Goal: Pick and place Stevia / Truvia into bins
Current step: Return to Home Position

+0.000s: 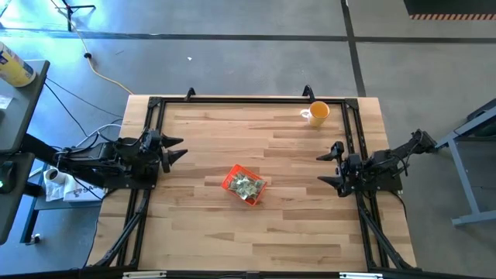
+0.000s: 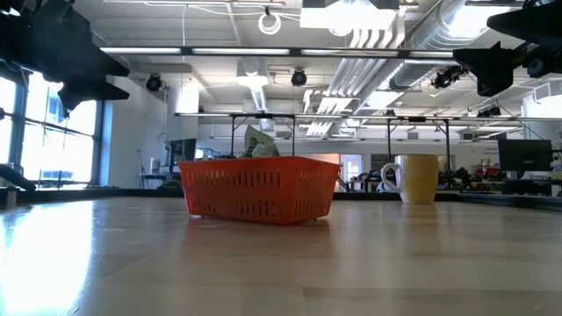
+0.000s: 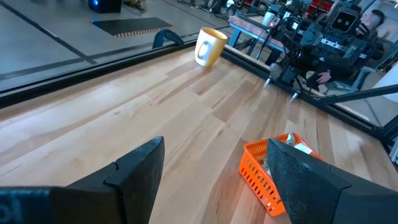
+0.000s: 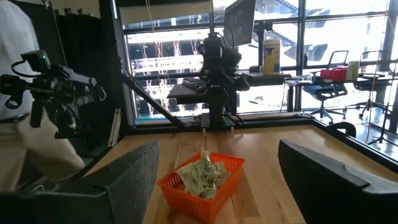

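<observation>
2 dark arms, each ended by a 2-finger gripper.
The left arm (image 1: pixel 116 160), at the left edge of the table (image 1: pixel 271 225), and the right arm (image 1: pixel 387 164), at its right edge, are built of black, angular links. The left gripper (image 1: pixel 175 149) and the right gripper (image 1: pixel 330 166) are each tipped with 2 pointed black fingers (image 3: pixel 134 180); close up, these are seen as broad, matte, wedge-shaped slabs.
</observation>
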